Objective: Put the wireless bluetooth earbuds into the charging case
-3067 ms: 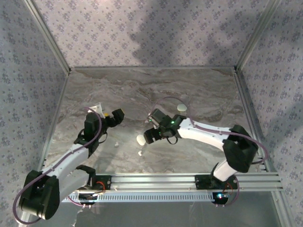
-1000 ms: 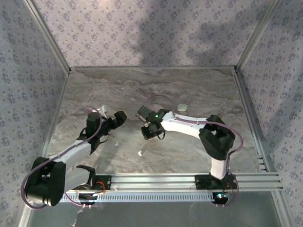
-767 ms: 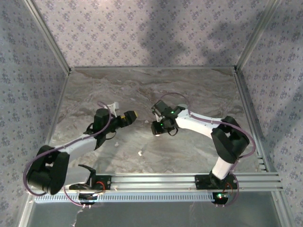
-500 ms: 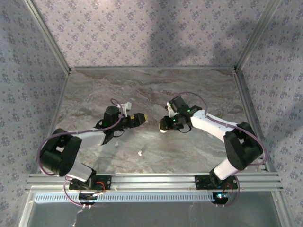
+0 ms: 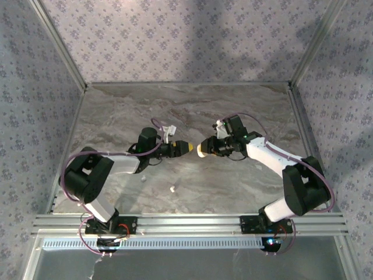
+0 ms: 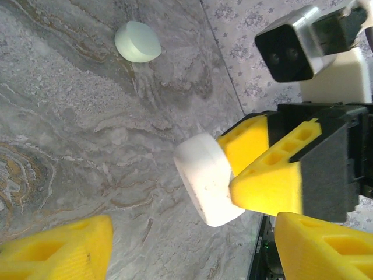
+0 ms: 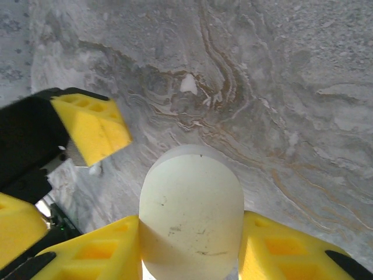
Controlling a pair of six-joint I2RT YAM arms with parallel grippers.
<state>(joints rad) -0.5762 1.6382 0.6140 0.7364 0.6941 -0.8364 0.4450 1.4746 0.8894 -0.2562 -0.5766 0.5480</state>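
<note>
Frame centre, top view: right gripper (image 5: 204,148) clamps the white charging case (image 7: 191,204); left gripper (image 5: 187,146), jaws spread, faces it. A probable earbud (image 5: 172,188) lies on the table (image 5: 245,111), lower centre. The left should pinch the case's free end squarely, right holding firm.

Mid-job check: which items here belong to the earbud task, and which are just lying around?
Job:
- white charging case, gripped by the right end effector
- earbud
- second earbud

Lying about:
- pale green oval case, lying free
</note>
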